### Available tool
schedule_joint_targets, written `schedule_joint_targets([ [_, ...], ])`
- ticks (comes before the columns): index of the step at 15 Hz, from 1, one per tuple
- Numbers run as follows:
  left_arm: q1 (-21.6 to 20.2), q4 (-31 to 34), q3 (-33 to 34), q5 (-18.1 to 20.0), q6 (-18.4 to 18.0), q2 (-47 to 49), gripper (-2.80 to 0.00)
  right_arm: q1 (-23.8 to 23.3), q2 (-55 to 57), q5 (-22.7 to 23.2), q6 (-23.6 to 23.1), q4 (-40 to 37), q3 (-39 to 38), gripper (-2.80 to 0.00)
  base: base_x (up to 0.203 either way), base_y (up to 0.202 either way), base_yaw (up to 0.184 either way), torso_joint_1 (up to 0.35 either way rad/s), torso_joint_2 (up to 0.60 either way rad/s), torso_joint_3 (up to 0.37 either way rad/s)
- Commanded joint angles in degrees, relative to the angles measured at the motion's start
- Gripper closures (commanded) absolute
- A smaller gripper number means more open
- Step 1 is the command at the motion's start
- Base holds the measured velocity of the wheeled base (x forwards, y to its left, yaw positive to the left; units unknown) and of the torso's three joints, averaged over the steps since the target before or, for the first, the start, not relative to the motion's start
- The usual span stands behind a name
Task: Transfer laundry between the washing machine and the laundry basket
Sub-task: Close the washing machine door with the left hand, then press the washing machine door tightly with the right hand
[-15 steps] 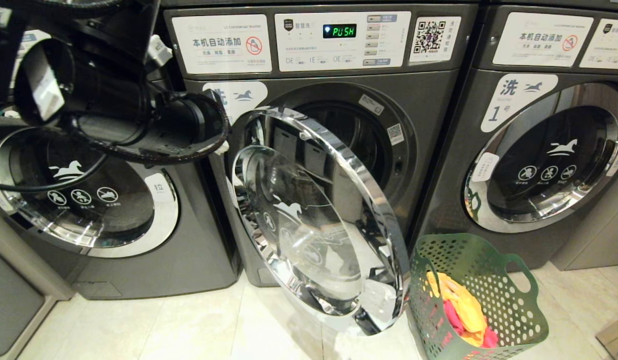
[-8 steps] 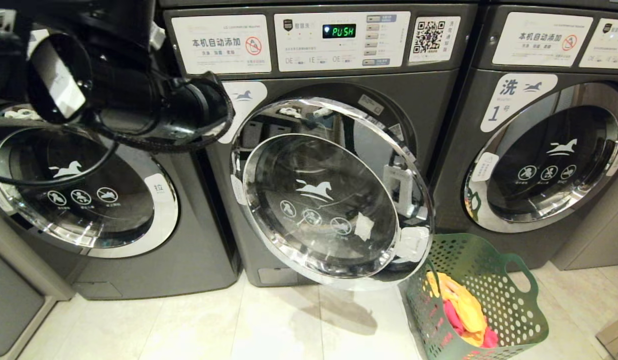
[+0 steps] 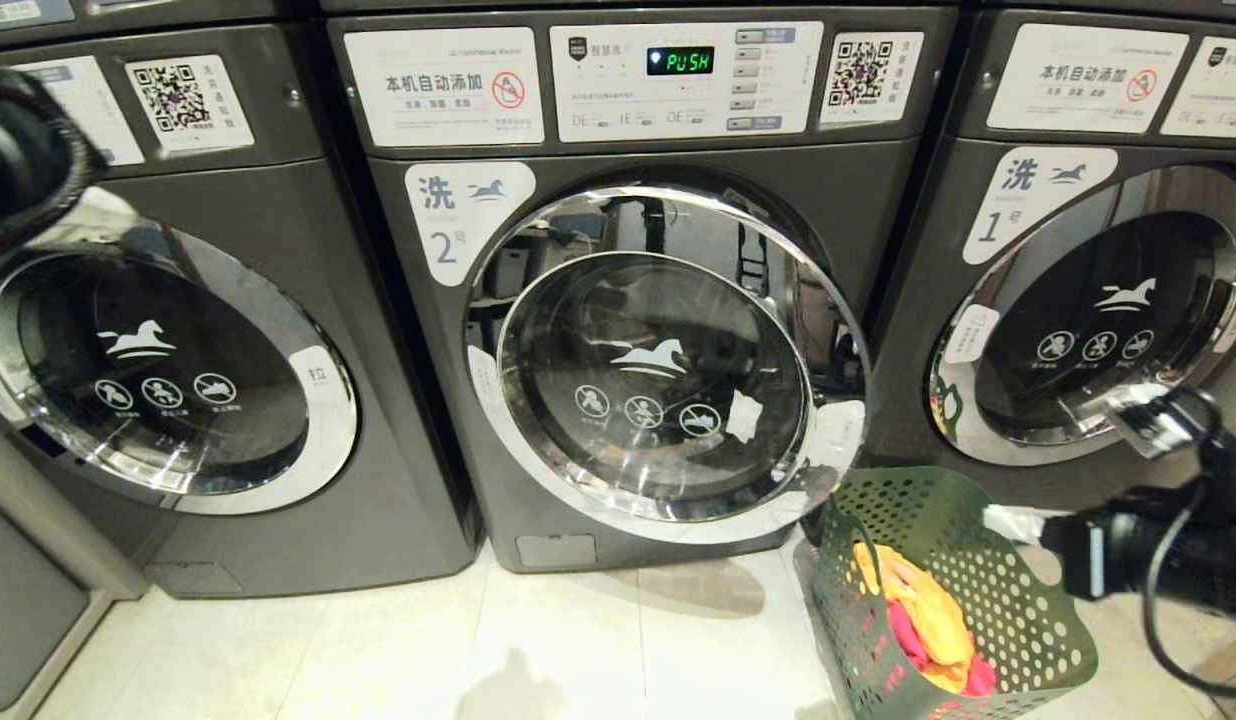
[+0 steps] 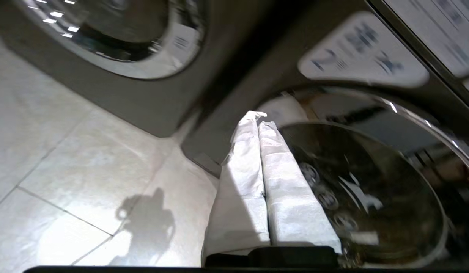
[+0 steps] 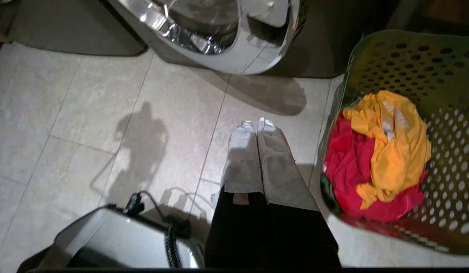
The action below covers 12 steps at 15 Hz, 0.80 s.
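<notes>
Both sets of jaws are pressed together and hold nothing. The left gripper (image 4: 257, 121), its white-wrapped fingers (image 4: 244, 178) touching along their length, hangs in front of the middle machine's left flank, near the white "2" label. In the head view only a dark part of the left arm (image 3: 23, 160) shows, at the left edge.

Leftmost stands a dark grey front-loading washer with a chrome-ringed round door (image 3: 168, 375). Beside it is the middle dark grey washing machine (image 3: 638, 290), marked 2, its display reading "PUSH"; its round chrome-framed glass door (image 3: 663, 365) stands a little off the front of the machine. Further right stands a third grey washer marked 1 (image 3: 1098, 300), door shut.

The green perforated plastic laundry basket (image 3: 1028, 640) sits on the pale tiled floor (image 3: 378, 650) between the middle and right machines, just beside the middle door's lower edge. Inside lie a crumpled yellow garment (image 3: 928, 610) on top of a red garment (image 3: 908, 640).

The right gripper (image 5: 256, 122) points down over bare floor just beside the basket; the right arm (image 3: 1158, 550) enters from the right edge.
</notes>
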<state>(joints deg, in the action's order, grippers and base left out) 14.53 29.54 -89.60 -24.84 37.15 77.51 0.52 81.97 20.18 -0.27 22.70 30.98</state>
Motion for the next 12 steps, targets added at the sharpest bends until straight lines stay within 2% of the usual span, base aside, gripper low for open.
schedule_joint_targets([
  [1, -14.6, 0.8, 5.6, 0.3, 0.8, -7.6, 0.0, 0.1, 19.7, 0.1, 0.0, 12.2, 5.7, 0.0, 0.0, 0.0, 0.0, 0.0, 0.0, 0.0],
  [3, -24.5, 1.2, 15.7, 1.2, 1.2, -16.0, 0.0, 0.2, 25.7, 0.3, 0.3, 16.2, 11.5, 0.0, 0.0, 0.0, 0.0, 0.0, 0.0, 0.0],
  [5, -29.2, 1.6, 25.1, 1.8, 1.4, -24.8, 0.0, 0.3, 29.3, 2.0, 0.6, 17.3, 15.2, 0.0, 0.0, 0.0, 0.0, 0.0, 0.0, 0.0],
  [6, -30.8, 2.2, 28.5, 2.0, 1.5, -28.3, 0.0, 0.4, 30.3, 4.8, 0.4, 17.4, 16.1, 0.0, 0.0, 0.0, 0.0, 0.0, 0.0, 0.0],
  [8, -33.8, 4.7, 32.0, 2.2, 1.5, -32.2, 0.0, 1.4, 32.2, 6.1, 0.4, 17.5, 17.9, 0.0, 0.0, 0.0, 0.0, 0.0, 0.0, 0.0],
  [12, -33.9, 4.4, 32.1, 2.5, 1.4, -31.3, 0.0, 2.4, 35.9, 5.8, 0.4, 17.5, 23.2, 0.0, 0.0, 0.0, 0.0, 0.0, 0.0, 0.0],
])
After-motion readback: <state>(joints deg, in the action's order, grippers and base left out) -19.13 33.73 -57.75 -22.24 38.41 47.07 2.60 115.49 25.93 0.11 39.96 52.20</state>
